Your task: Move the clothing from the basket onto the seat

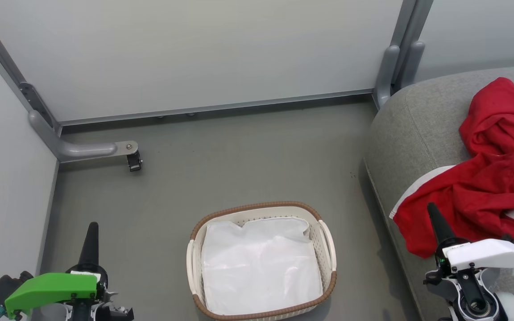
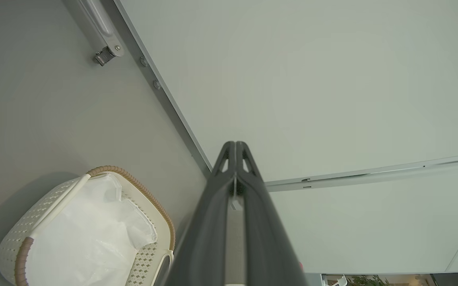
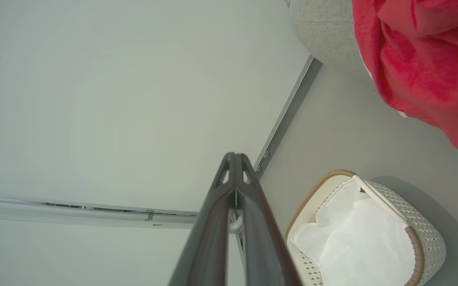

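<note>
The clothing [image 1: 493, 187] is hanging off the seat [image 1: 413, 129] edge, maybe sliding down. The left hand [image 1: 93, 226] and right hand [image 1: 431, 207] are sitting pressed together.

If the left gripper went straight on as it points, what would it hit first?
Probably the pale wall panel; the left gripper, jaws shut, points straight at it, though depth is unclear.

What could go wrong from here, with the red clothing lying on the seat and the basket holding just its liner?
1. The clothing overhangs the edge of the seat, so it might slide to the floor.
2. The shut right gripper looks close to that overhanging hem and could snag it when it moves.
3. The white liner in the basket might be mistaken for clothing.
</note>
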